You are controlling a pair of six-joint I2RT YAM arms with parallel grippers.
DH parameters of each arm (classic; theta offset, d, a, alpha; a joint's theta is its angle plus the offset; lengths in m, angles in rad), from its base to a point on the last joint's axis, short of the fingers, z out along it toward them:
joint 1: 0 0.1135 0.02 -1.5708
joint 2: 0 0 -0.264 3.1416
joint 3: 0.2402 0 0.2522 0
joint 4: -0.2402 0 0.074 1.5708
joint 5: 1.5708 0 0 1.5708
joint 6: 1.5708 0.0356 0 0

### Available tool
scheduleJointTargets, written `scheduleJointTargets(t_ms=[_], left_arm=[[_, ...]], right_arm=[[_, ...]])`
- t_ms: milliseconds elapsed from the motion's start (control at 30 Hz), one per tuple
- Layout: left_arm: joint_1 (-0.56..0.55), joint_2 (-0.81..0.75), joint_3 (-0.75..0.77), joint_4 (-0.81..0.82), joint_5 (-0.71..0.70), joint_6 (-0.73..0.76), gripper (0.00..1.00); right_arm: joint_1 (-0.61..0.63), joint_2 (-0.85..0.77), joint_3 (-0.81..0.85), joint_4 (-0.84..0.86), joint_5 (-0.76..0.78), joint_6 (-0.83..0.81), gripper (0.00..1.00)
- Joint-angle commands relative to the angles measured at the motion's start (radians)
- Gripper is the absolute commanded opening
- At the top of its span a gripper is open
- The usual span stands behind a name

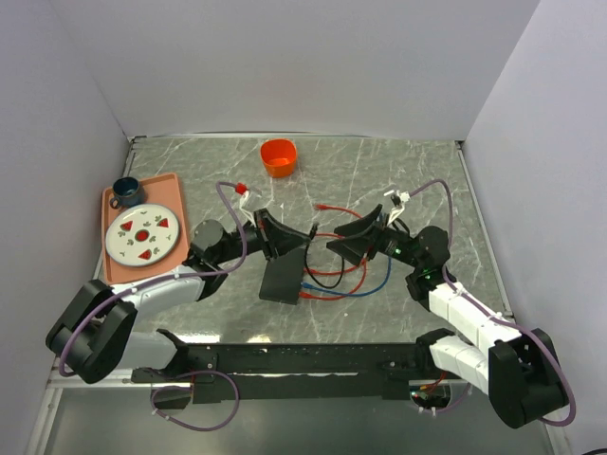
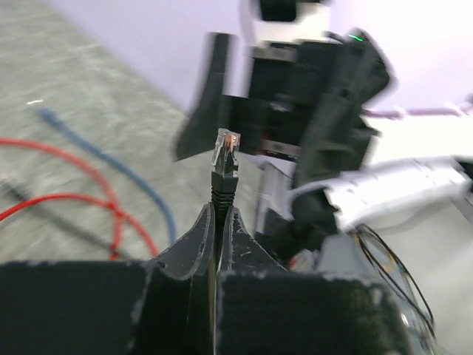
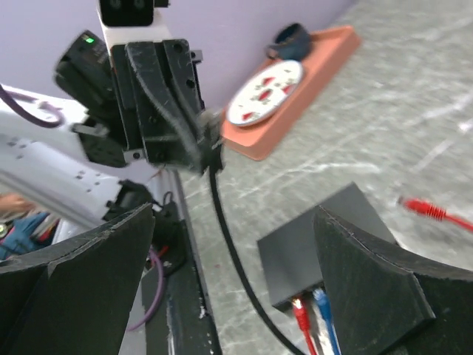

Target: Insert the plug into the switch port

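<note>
Two grippers face each other: the left gripper (image 2: pixel 220 216) clenched on the plug (image 2: pixel 225 151), the right gripper (image 1: pixel 354 237) released, at two o'clock from the black box (image 1: pixel 282 282).

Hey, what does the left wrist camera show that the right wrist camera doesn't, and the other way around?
Only the left wrist view shows the plug clearly, sticking up from the fingertips that pinch it. Only the right wrist view shows the black box with the red cable and blue cable plugged into its edge, the tray, plate, cup and a loose red plug. Both show the left claw, shut, the right claw, the red and blue cables, and the grey table.
</note>
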Motion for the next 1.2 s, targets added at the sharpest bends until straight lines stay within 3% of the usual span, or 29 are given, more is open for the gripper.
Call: scheduleJointTargets(t_ms=[0, 233, 433, 800, 900, 933, 1000, 1033, 1167], left_arm=[[-0.052, -0.007, -0.024, 0.282, 0.166, -0.052, 0.01], [-0.096, 0.019, -0.03, 0.438, 0.192, -0.103, 0.01], [-0.124, -0.021, -0.012, 0.314, 0.144, -0.025, 0.01], [-0.208, -0.102, 0.034, 0.035, -0.028, 0.138, 0.01], [-0.214, -0.104, 0.036, 0.036, -0.031, 0.136, 0.01], [-0.216, -0.104, 0.034, 0.036, -0.034, 0.135, 0.01], [-0.217, -0.11, 0.033, 0.039, -0.038, 0.133, 0.01], [-0.219, -0.114, 0.031, 0.036, -0.041, 0.136, 0.01], [-0.219, -0.13, 0.028, 0.004, -0.037, 0.156, 0.01]], right_arm=[[0.036, -0.018, -0.013, 0.2, -0.078, 0.043, 0.94], [0.085, -0.04, -0.028, 0.314, -0.138, 0.091, 0.77], [0.114, -0.098, -0.04, 0.259, -0.116, 0.074, 0.61], [0.187, -0.162, -0.005, 0.076, 0.003, -0.024, 0.51], [0.191, -0.144, -0.002, 0.115, 0.0, -0.005, 0.4], [0.198, -0.136, 0.001, 0.123, -0.01, -0.001, 0.24], [0.201, -0.121, 0.009, 0.146, -0.021, 0.009, 0.04], [0.204, -0.118, 0.01, 0.154, -0.026, 0.014, 0.0], [0.204, -0.133, -0.011, 0.199, -0.009, 0.035, 0.0]])
